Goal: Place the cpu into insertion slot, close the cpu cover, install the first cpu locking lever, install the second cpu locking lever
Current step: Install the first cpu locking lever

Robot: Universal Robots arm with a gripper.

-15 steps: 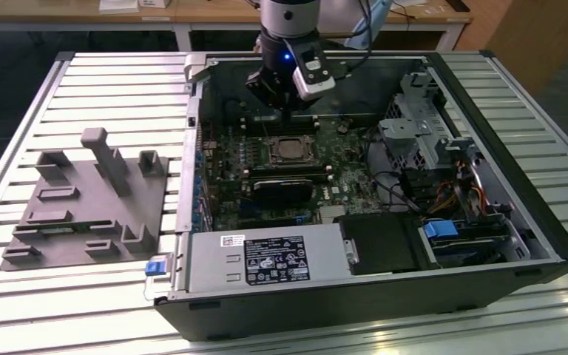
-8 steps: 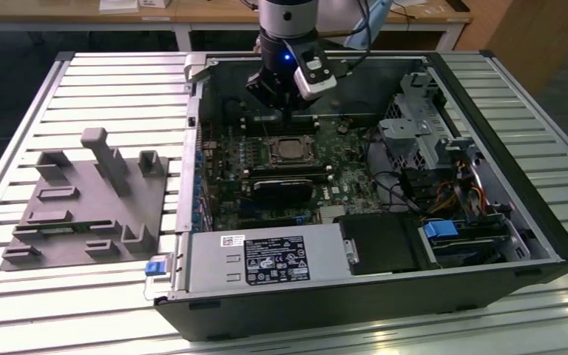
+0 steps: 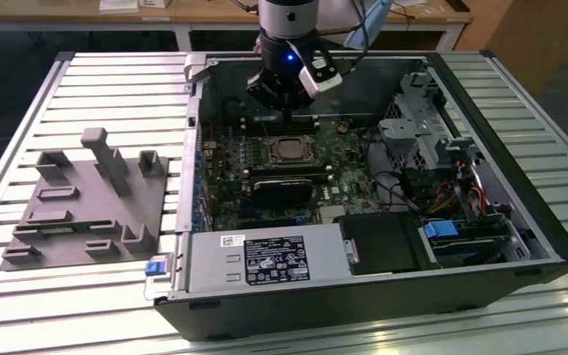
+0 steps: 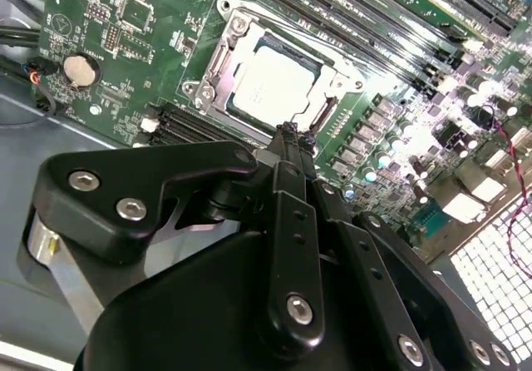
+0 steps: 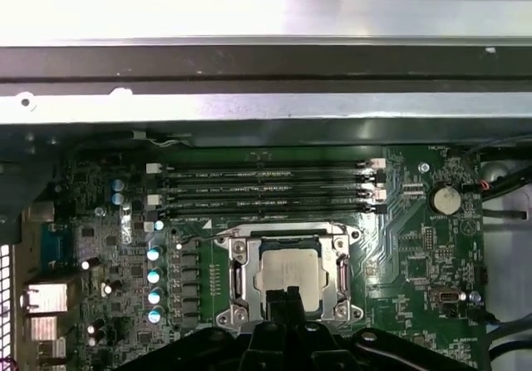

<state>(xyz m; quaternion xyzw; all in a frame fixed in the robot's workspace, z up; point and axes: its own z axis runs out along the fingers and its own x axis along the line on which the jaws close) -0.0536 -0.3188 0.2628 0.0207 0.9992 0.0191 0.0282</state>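
The cpu [image 4: 274,84] lies flat in the insertion slot [image 5: 349,239] on the green board, its dull silver top showing. The cpu cover [image 5: 238,271], a thin silvery frame, lies down around the cpu [image 5: 291,269]. My gripper [image 4: 287,134] hovers just above the edge of the socket, black fingers pressed together, nothing between them. In the exterior view the gripper [image 3: 279,103] hangs over the back of the open computer case, a little behind the cpu [image 3: 289,150]. In the first wrist view the gripper [image 5: 284,294] overlaps the near edge of the cpu.
Black memory slots [image 5: 266,188] run beside the socket, and a coin battery [image 5: 447,198] sits on the board. A black block [image 3: 284,188], the power supply [image 3: 264,259] and a drive cage [image 3: 413,133] fill the case. A grey fixture plate [image 3: 86,200] lies at the exterior view's left.
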